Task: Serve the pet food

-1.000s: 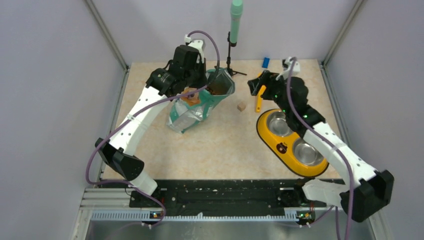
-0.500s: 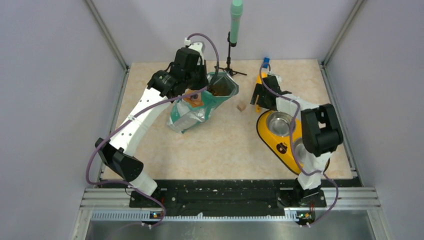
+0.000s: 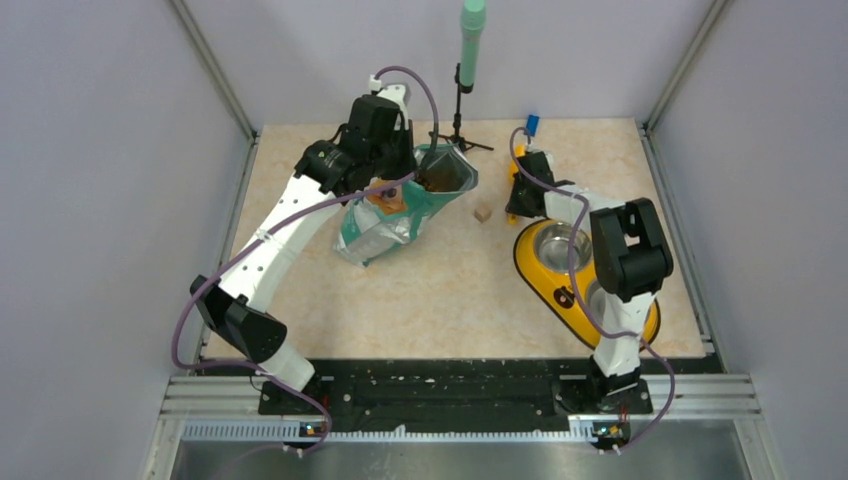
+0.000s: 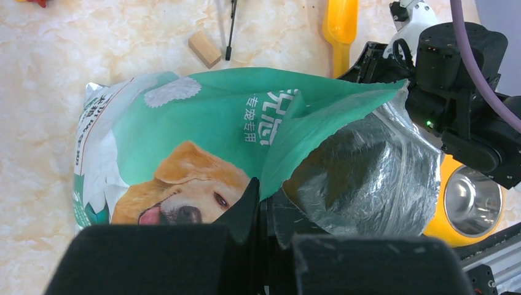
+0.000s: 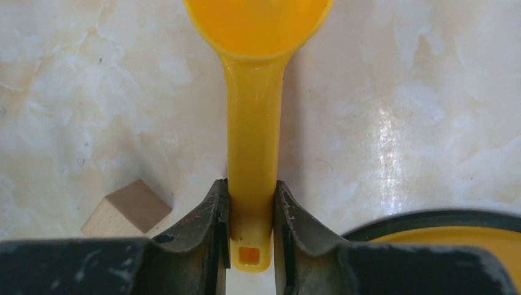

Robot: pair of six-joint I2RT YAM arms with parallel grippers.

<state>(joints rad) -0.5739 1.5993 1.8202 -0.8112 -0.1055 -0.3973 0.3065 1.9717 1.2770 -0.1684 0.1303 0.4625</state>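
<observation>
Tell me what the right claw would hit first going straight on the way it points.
The yellow scoop itself: the right claw grips its handle, and the scoop's bowl lies straight ahead. Past that only table shows, and if the claw tilts down it may meet the table sooner; depth is unclear.

One pet food pouch (image 3: 400,205), one yellow scoop (image 5: 253,123), one wooden cube (image 3: 484,214), one feeder (image 3: 540,278) with two bowls (image 3: 558,247).

The pouch (image 4: 203,123) was glossy printed film outside, with crinkled silver foil lining (image 4: 362,178) inside its mouth. Beside the pouch lay a matt bare-wood block (image 5: 126,212). Farther from the pouch were a smooth yellow plastic scoop (image 5: 253,153) and a glossy yellow feeder (image 3: 540,278) holding polished metal bowls (image 4: 473,206). The tabletop (image 5: 399,123) was smooth, marbled and faintly shiny.
</observation>
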